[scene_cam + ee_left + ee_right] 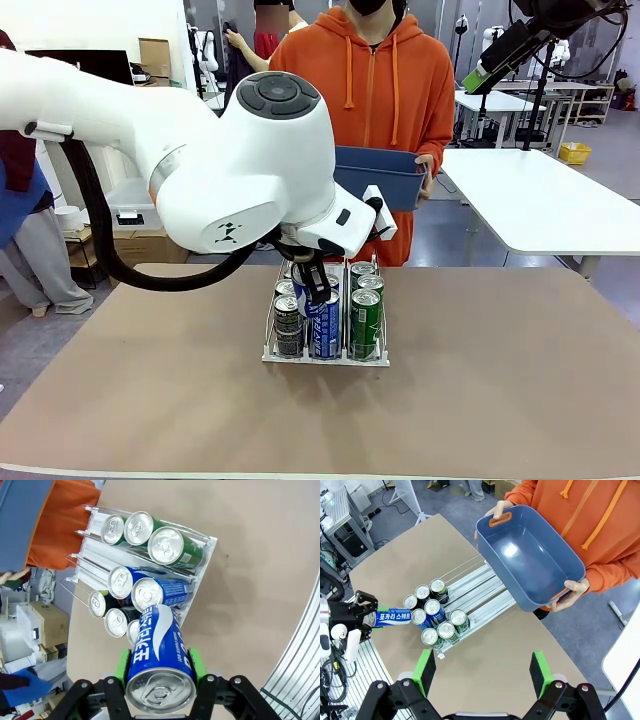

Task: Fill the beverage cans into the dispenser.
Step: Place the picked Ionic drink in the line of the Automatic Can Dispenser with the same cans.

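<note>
My left gripper [160,667] is shut on a blue beverage can [159,645] with white lettering. The can is tilted, its far end at the front of the dispenser's [207,545] middle lane. In the front view the held can [322,322] is raised over the dispenser's middle lane. Green cans [167,545] fill one outer lane, two blue cans [147,592] stand in the middle lane, and dark cans [116,622] stand in the other outer lane. High above the table, my right gripper [482,672] stands open with nothing in it, looking down on the dispenser [485,587].
Across the table a person in an orange hoodie holds an empty blue bin [530,565] with both hands, just beyond the dispenser's far end. The brown tabletop [500,400] spreads bare to either side. My left arm's white body [250,170] hangs over the table's middle.
</note>
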Controlling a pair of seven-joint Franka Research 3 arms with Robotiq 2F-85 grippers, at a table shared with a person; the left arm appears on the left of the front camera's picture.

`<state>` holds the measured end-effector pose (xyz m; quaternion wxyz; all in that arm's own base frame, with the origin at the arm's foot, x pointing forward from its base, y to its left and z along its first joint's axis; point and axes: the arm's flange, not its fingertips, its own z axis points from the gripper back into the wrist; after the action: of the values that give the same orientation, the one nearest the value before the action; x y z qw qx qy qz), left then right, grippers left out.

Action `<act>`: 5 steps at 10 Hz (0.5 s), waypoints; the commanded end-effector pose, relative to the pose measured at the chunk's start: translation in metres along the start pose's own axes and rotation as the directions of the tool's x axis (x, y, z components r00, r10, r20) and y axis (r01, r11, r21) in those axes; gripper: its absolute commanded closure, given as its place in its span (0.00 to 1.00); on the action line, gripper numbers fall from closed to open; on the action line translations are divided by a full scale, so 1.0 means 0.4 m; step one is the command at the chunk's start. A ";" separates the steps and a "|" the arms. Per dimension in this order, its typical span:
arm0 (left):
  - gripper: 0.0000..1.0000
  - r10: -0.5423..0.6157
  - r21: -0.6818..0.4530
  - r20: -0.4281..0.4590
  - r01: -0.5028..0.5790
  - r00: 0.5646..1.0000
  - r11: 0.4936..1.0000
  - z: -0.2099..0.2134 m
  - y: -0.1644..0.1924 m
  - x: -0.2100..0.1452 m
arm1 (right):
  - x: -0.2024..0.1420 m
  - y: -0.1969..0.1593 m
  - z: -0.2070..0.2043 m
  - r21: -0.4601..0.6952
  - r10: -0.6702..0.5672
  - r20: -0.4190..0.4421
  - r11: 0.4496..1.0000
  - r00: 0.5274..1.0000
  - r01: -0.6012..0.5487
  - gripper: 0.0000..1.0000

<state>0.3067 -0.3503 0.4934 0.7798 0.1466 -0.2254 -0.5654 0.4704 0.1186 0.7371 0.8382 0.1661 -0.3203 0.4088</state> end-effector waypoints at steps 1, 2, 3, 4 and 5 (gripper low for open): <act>0.43 0.034 0.007 -0.003 -0.034 0.999 0.999 -0.020 0.006 0.032 | -0.001 0.000 -0.001 0.001 0.003 -0.002 1.000 1.000 -0.003 0.00; 0.43 0.035 -0.008 0.006 -0.035 0.999 0.999 -0.025 0.010 0.028 | -0.001 0.000 -0.001 0.001 0.003 -0.002 1.000 1.000 -0.003 0.00; 0.43 0.049 -0.028 0.012 -0.049 0.999 0.998 -0.027 0.006 0.030 | -0.001 0.000 -0.001 0.001 0.003 -0.002 1.000 1.000 -0.003 0.00; 0.43 0.057 -0.035 0.014 -0.056 0.998 0.998 -0.032 0.006 0.029 | -0.001 0.000 -0.001 0.001 0.003 -0.002 1.000 1.000 -0.003 0.00; 0.43 0.056 -0.041 0.012 -0.056 0.998 0.998 -0.041 0.011 0.022 | -0.001 0.000 -0.001 0.001 0.003 -0.002 1.000 1.000 -0.003 0.00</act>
<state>0.3180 -0.3570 0.4809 0.7907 0.1339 -0.2124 -0.5584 0.4704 0.1186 0.7371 0.8382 0.1661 -0.3203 0.4088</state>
